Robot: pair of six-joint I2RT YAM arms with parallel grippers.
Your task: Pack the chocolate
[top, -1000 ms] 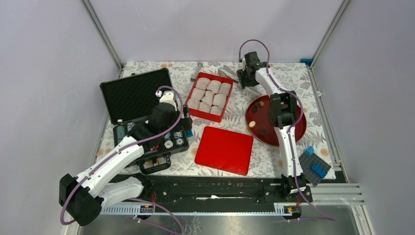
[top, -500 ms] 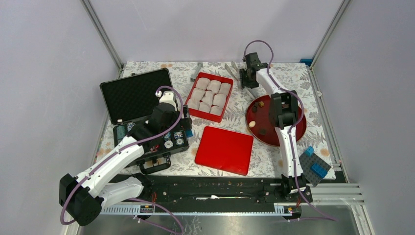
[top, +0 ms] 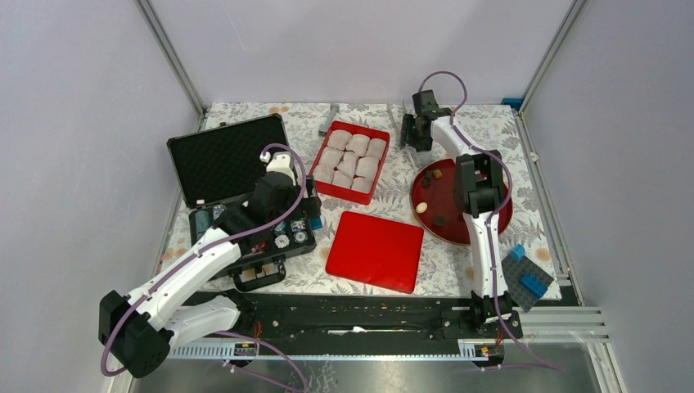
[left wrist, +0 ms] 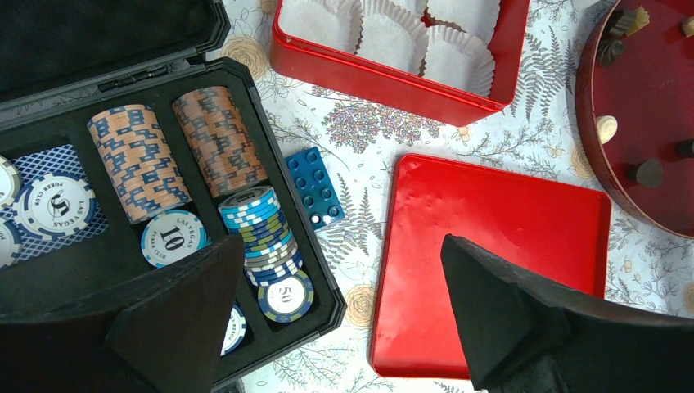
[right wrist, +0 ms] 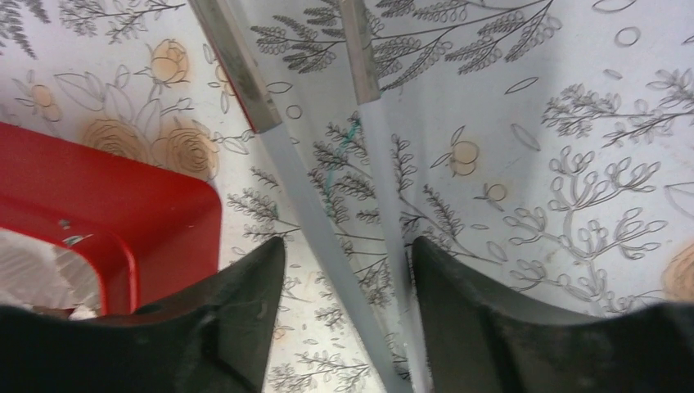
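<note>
**Right tool astride the tongs, chocolate still unpacked**

The step in hand looks like fetching the metal tongs (right wrist: 236, 74) at the far side of the table (top: 491, 131). The right tool (right wrist: 348, 254) straddles both blades with its fingers partly apart. It only brackets them and does not grip them.

The small brown and tan chocolate lumps (top: 421, 208) sit on the round dark-red plate (top: 432, 195). None shows in the white pleated paper cups (top: 350, 155) of the red rectangular box (left wrist: 393, 82). The next move probably calls for a firm pinch on the tongs, then a lift toward the plate.

The left tool (left wrist: 344, 254) hangs released, jaws wide, above the black poker-chip case (top: 221, 160) and the flat red lid (top: 375, 250).

A fern-and-flower cloth covers the table. Plain lilac-grey walls and aluminium posts enclose it.
</note>
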